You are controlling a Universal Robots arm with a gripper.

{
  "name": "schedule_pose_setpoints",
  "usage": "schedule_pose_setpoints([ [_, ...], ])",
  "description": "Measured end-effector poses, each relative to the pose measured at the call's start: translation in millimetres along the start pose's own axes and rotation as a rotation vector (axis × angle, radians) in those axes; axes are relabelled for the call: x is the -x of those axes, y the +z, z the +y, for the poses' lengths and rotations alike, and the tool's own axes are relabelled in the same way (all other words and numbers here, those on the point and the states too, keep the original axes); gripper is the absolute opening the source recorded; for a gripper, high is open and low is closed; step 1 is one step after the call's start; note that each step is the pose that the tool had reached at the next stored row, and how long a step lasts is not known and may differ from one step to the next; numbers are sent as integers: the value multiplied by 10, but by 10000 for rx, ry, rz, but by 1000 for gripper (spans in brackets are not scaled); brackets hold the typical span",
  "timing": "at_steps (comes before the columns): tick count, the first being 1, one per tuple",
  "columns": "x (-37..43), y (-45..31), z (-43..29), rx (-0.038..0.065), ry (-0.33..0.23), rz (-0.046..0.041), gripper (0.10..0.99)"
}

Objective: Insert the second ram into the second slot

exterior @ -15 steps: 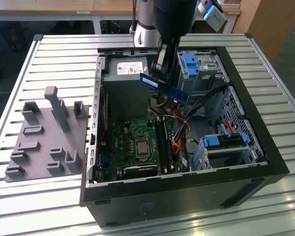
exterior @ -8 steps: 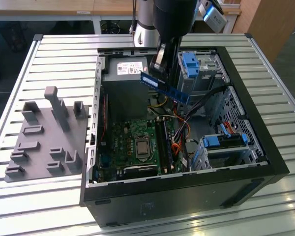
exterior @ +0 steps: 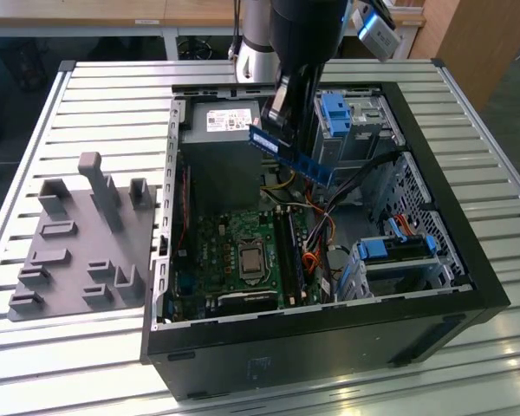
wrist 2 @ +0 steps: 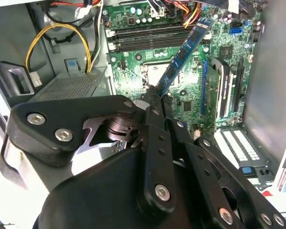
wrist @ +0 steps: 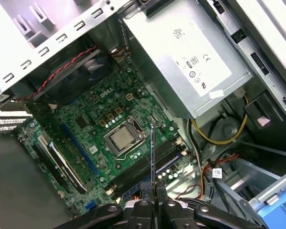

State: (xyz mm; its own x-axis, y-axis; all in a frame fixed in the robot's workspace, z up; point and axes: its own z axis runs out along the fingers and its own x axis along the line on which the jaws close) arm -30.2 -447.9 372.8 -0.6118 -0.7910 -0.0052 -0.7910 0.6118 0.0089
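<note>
Bright, even light, soft shadows inside the case (exterior: 329,347), glare on table slats (exterior: 468,386)

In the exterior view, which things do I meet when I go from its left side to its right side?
Grey holder plate with pegs → the second ram, above the open computer case → lower blue drive bracket.

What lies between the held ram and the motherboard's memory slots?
Nothing: in the first wrist view the second ram, shut in the claw, hangs over the memory slots with bare air between.
</note>
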Motion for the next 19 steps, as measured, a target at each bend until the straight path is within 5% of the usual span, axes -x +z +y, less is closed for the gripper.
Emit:
schedule_pose_setpoints([
  [19,0,1,0,-34,1798,16,137],
])
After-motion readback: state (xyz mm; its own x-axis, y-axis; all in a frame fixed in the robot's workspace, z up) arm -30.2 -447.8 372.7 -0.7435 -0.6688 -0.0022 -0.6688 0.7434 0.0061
